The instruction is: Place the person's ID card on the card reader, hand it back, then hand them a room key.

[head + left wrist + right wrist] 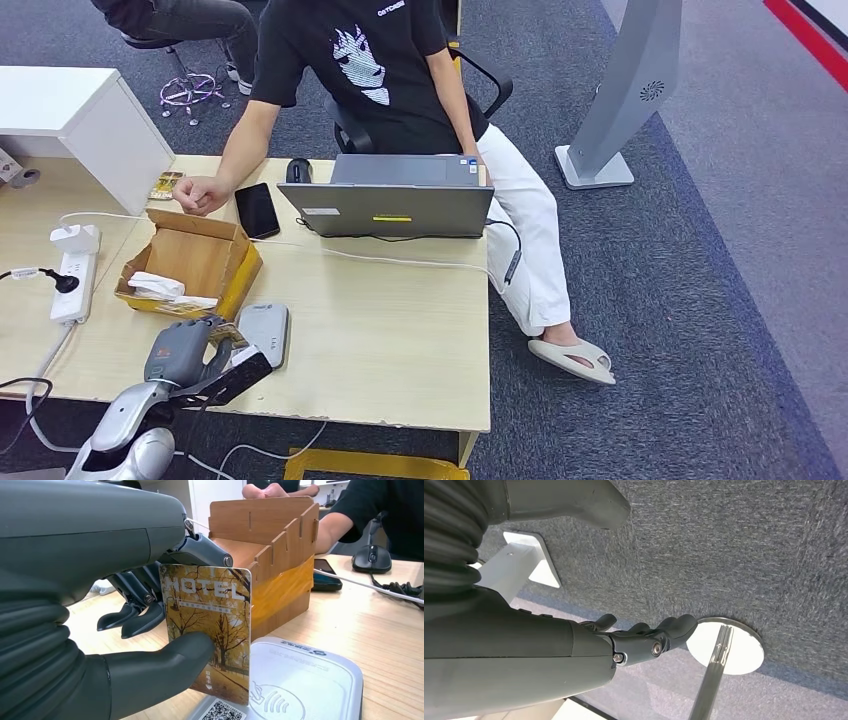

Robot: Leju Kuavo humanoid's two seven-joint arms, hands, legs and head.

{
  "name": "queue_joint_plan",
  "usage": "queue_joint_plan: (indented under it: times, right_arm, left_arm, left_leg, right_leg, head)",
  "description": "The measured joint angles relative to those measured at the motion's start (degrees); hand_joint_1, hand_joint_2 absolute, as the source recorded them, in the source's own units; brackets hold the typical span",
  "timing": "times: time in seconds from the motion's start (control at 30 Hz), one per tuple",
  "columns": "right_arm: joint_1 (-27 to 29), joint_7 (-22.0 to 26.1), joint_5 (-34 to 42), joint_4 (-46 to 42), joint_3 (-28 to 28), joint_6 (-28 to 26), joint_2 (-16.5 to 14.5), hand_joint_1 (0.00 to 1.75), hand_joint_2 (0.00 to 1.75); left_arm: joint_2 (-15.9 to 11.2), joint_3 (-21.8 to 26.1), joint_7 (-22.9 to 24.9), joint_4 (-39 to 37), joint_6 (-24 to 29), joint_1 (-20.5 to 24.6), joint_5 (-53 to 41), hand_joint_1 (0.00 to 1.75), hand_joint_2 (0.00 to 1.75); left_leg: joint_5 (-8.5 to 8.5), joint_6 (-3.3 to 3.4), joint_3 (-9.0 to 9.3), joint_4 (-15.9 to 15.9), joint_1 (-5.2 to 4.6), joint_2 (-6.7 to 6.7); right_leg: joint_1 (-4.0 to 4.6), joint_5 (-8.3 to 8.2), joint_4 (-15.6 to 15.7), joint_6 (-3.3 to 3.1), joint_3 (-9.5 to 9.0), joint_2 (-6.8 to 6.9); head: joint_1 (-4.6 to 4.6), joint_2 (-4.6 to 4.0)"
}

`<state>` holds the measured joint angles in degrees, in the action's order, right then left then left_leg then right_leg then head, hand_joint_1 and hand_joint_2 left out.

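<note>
My left hand [197, 356] hovers at the near left of the table and pinches a room key card [210, 630] between thumb and a finger. The card is upright, printed with autumn trees and the word MOTEL. It stands just over the near edge of the white card reader [305, 685], which lies flat on the table [400, 330] beside my hand. The reader [265, 333] carries no card on top. The person [370, 70] sits behind a laptop, with a closed hand [200, 194] resting on the table. My right hand [644, 640] hangs over grey carpet, fingers apart, holding nothing.
A wooden box [190, 262] with slotted sides stands just beyond the reader. Behind it lie a black phone [257, 210], a mouse [299, 170] and a grey laptop [395, 205] with a cable trailing off the right edge. A white power strip [72, 275] lies at the left.
</note>
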<state>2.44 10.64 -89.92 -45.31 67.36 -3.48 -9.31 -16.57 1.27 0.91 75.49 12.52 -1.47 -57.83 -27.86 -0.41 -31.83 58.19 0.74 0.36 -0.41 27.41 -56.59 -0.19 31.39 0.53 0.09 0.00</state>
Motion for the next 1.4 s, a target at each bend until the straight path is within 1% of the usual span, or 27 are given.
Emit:
queue_joint_plan:
  times: [0.3, 0.43, 0.57, 0.67, 0.83, 0.97, 1.17, 1.4]
  right_arm:
    - [-0.01, -0.01, -0.01, -0.02, -0.08, -0.09, 0.0, 0.0, 1.75]
    - [0.0, -0.01, 0.0, -0.02, -0.11, -0.1, 0.0, 0.0, 1.75]
    - [0.07, 0.09, 0.0, 0.0, -0.11, -0.11, 0.0, 0.0, 1.75]
    - [0.05, 0.32, 0.0, 0.15, -0.17, -0.41, 0.0, 0.0, 1.75]
    - [-0.11, 0.38, -0.01, 1.1, -0.5, -1.52, 0.07, 0.0, 1.75]
    - [-0.27, 0.38, 0.0, 2.22, -0.85, -2.03, 0.3, 0.0, 1.75]
    - [-0.42, 0.38, 0.0, 3.36, -1.37, -2.17, 0.55, 0.0, 1.75]
    - [-0.44, 0.38, 0.01, 4.09, -1.46, -2.19, 0.64, 0.0, 1.75]
  left_arm:
    - [-0.38, 0.0, -0.01, -0.37, -0.53, 0.41, -0.01, 1.75, 1.75]
    - [-0.97, 0.0, -0.22, -0.41, 0.83, 0.47, -0.15, 1.75, 1.75]
    - [-2.7, 0.34, -0.76, 1.03, 2.61, 0.62, 0.32, 1.75, 1.75]
    - [-4.6, 1.45, -1.76, 3.37, 3.61, 1.48, 1.32, 1.75, 1.75]
    - [-7.86, 3.36, -2.47, 6.83, 3.54, 4.04, 2.29, 1.75, 1.75]
    - [-9.9, 4.19, -2.99, 8.67, 3.5, 5.22, 2.46, 1.75, 1.75]
    - [-11.38, 4.37, -3.08, 9.92, 3.48, 5.59, 2.49, 1.75, 1.75]
    - [-11.87, 4.37, -3.12, 10.25, 3.48, 5.62, 2.49, 1.75, 1.75]
  left_leg:
    - [0.0, 0.0, 0.0, 0.0, 0.0, 0.0]
    - [0.01, -0.02, 0.01, 0.0, 0.01, 0.0]
    - [0.04, -0.06, -0.02, 0.0, 0.05, 0.01]
    - [0.05, -0.06, -0.03, 0.0, 0.06, 0.0]
    - [0.05, -0.07, -0.04, 0.0, 0.06, 0.0]
    - [0.05, -0.07, -0.04, 0.0, 0.06, 0.01]
    - [0.04, -0.07, -0.05, 0.0, 0.05, 0.01]
    - [0.04, -0.07, -0.06, 0.0, 0.05, 0.01]
  right_leg:
    - [0.0, 0.0, 0.0, 0.0, -0.01, 0.0]
    - [0.01, 0.0, 0.0, 0.0, 0.01, -0.01]
    - [0.03, -0.01, 0.0, -0.02, 0.06, -0.03]
    - [0.04, -0.01, -0.01, -0.02, 0.06, -0.03]
    - [0.04, -0.01, -0.02, -0.02, 0.06, -0.03]
    - [0.04, -0.01, -0.02, -0.02, 0.07, -0.04]
    - [0.04, -0.01, -0.02, -0.02, 0.08, -0.03]
    - [0.04, -0.01, -0.02, -0.02, 0.09, -0.04]
  head:
    - [0.0, 0.0]
    - [0.01, 0.0]
    - [0.01, 0.0]
    - [0.0, 0.0]
    - [0.0, 0.0]
    - [0.01, 0.0]
    - [0.01, 0.0]
    - [0.01, 0.0]
